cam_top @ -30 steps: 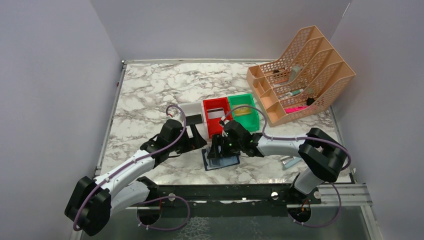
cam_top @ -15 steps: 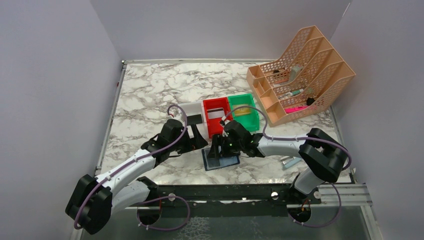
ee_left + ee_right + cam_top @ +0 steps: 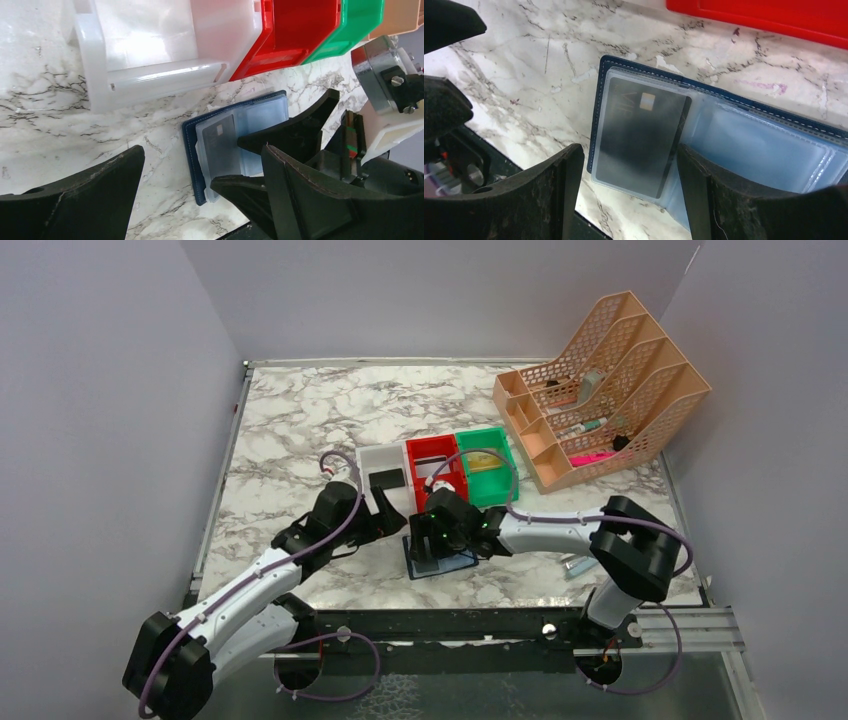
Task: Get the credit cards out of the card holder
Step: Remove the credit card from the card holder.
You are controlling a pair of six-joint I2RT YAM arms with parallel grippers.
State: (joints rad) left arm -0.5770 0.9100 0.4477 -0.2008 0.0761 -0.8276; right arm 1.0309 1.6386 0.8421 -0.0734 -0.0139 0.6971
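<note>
My right gripper (image 3: 626,160) hangs low over the open card holder (image 3: 754,150), which lies flat by the worktop's near edge, just in front of the red bin (image 3: 774,15). Its jaws are apart, straddling the dark card (image 3: 641,132) in the clear left sleeve, with nothing gripped. I judge this the extraction step: next I must catch that card's edge and slide it free. My left gripper (image 3: 200,155) waits alongside, jaws wide and empty — its fingers crowd the holder, and the white bin (image 3: 150,75) sits close.

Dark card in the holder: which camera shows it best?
Right wrist: the dark card lies large and unobstructed. Left wrist shows it smaller, partly behind the right claw; top view barely shows it.
</note>
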